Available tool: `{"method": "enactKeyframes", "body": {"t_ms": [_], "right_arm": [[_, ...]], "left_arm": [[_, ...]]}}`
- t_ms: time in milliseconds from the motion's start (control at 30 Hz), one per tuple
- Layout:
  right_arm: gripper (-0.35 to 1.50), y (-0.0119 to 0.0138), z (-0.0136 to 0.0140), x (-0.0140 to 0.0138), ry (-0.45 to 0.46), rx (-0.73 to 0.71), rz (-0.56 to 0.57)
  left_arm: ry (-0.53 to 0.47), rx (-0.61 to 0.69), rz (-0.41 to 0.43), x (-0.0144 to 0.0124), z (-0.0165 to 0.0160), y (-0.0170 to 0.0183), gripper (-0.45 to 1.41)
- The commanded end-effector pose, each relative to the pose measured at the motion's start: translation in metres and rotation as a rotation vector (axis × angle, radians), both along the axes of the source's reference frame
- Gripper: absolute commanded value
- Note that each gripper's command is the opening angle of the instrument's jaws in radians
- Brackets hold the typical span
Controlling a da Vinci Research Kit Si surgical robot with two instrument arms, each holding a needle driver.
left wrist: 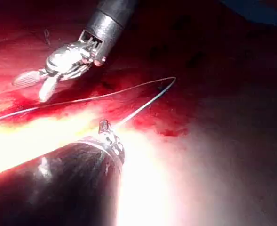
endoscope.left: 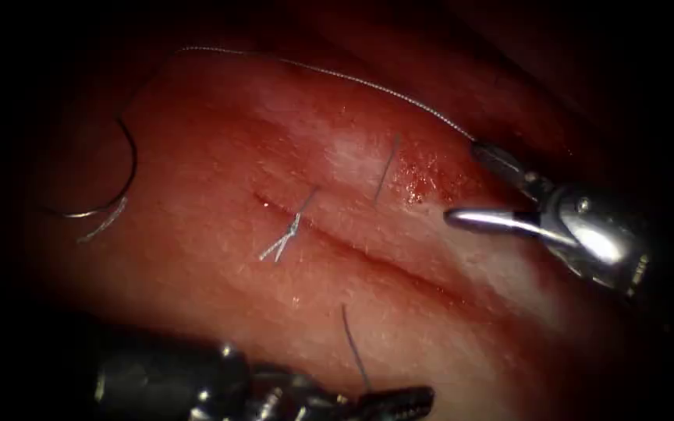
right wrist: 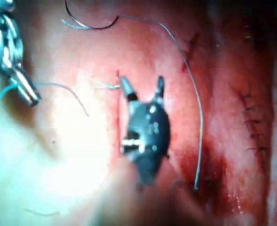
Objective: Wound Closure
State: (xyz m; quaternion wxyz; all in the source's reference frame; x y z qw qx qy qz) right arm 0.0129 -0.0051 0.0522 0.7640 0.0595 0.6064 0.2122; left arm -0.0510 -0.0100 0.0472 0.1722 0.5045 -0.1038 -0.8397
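Note:
The tissue (endoscope.left: 220, 156) has a cut (endoscope.left: 368, 253) running from centre left down to the right, with a tied knot (endoscope.left: 286, 236) on it. The curved needle (endoscope.left: 128, 168) lies free on the tissue, far left of the cut; it also appears in the right wrist view (right wrist: 91, 26). Its thread (endoscope.left: 337, 76) arcs over the top to the right tool. The right tool (endoscope.left: 462, 183) stands open, holding nothing, right of the cut. My left tool (endoscope.left: 399, 401) at the bottom edge is shut on a thread strand (endoscope.left: 352, 343), as the left wrist view (left wrist: 103, 126) confirms.
A short thread end (endoscope.left: 386, 173) stands out of the tissue right of the knot, beside a patch of red fluid (endoscope.left: 423, 175). An older row of stitches (right wrist: 251, 122) shows in the right wrist view. The left tool's dark shaft (endoscope.left: 157, 382) lies along the bottom edge.

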Motion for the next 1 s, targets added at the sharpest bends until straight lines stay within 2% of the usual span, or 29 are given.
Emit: {"method": "enactKeyframes", "body": {"t_ms": [33, 100, 167, 367, 733, 1000], "right_arm": [[0.91, -0.0010, 0.0010, 0.0016, 0.013, -0.037, -0.049], [0.96, -0.0018, 0.0021, 0.0031, 0.058, -0.125, -0.142], [0.98, -0.0022, 0.0029, 0.0042, 0.066, -0.168, -0.192], [1.06, -0.0022, 0.0042, 0.0064, 0.074, -0.324, -0.254], [0.99, -0.0035, 0.0032, 0.0079, 0.078, -0.633, -0.305], [0.99, -0.0054, 0.0015, 0.0104, 0.092, -0.668, -0.314]], "left_arm": [[-0.003, -0.013, 0.017, -0.0003, 0.0008, -0.0001, -0.45], [-0.010, -0.058, 0.072, 0.0007, 0.0020, 0.0008, -0.45], [-0.016, -0.080, 0.102, 0.0012, 0.0028, 0.0014, -0.45], [-0.031, -0.098, 0.178, 0.0024, 0.0034, 0.0022, -0.45], [-0.078, -0.077, 0.210, 0.0033, 0.0023, 0.0034, -0.45], [-0.085, -0.050, 0.207, 0.0034, 0.0027, 0.0036, -0.45]]}}
